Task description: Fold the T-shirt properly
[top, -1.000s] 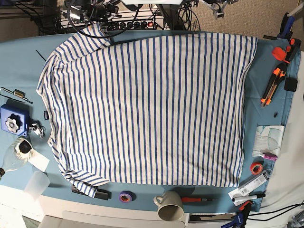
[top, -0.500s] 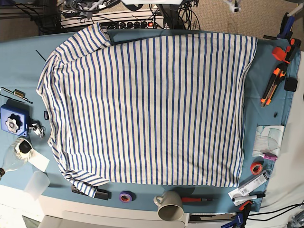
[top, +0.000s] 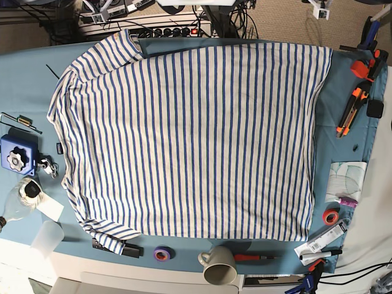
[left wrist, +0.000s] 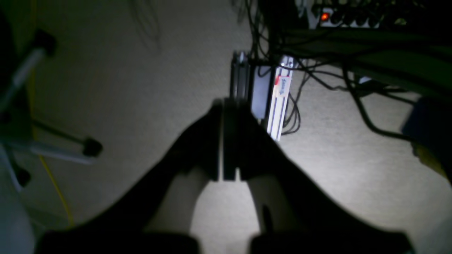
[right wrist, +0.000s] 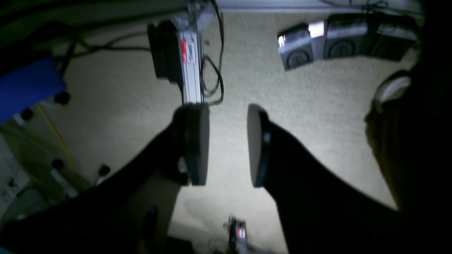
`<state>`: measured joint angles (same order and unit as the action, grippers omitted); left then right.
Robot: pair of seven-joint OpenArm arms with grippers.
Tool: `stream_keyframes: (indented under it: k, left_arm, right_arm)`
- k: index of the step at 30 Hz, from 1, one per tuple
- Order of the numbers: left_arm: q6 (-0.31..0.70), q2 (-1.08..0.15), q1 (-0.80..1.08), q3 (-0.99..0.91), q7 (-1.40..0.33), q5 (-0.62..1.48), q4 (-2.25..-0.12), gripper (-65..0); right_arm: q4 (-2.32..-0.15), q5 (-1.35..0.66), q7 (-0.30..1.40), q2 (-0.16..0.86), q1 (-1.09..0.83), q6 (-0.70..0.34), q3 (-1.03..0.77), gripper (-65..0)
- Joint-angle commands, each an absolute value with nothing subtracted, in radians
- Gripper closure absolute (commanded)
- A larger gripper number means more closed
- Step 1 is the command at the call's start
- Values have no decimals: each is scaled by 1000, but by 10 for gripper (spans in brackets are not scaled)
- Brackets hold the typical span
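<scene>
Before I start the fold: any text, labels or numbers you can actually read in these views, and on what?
None can be read.
Small dark label at the T-shirt hem: too small.
Red-and-white sticker on the metal rail, left wrist view: blurred.
Same sort of sticker in the right wrist view: blurred.
White barcode tags at the table edge: too small.

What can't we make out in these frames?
- Shirt underside, neck and any sleeve tucked under it: base view, hidden by the shirt itself.
- Both arms: base view, cut off by the top edge.
- Shirt and table: absent from both wrist views, which face the floor.
- Left claw: dark and blurred, pressed shut.
- Right claw: open; surroundings dim, objects at right unidentifiable.
</scene>
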<state>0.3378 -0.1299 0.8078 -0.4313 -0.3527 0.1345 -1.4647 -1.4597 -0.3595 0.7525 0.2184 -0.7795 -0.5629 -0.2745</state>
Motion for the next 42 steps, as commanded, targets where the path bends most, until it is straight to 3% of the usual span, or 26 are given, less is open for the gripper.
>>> stream_keyframes:
  k: [1,7,18,30,38,42]
  left_arm:
    - [342,-136,847,-435,-344,136,-1515,0]
    - [342,-136,954,-435,-368,136,-1725,0]
    - [338,-136,1003,-435,-575,267,-2000,0]
    - [337,-136,1002,-435,-585,266,-2197,0]
    - [338,-136,1000,-435,-584,266,-2322,0]
    - [339,-137,1000,-435,-584,266,-2338,0]
  right_arm:
    - [-1502,-384,759,230,-811,-569,-281,-190]
    - [-1680,-439,804,230,-911,-569,-281,-190]
    - [-1986,-539,907,230,-1019,-571,-284,-190]
    - [-2337,-613,947,230,-1022,-570,-285,-191]
    - [-2356,-619,917,229,-1008,-564,-285,-191]
    - [-2356,-585,916,224,-996,-508,-285,-191]
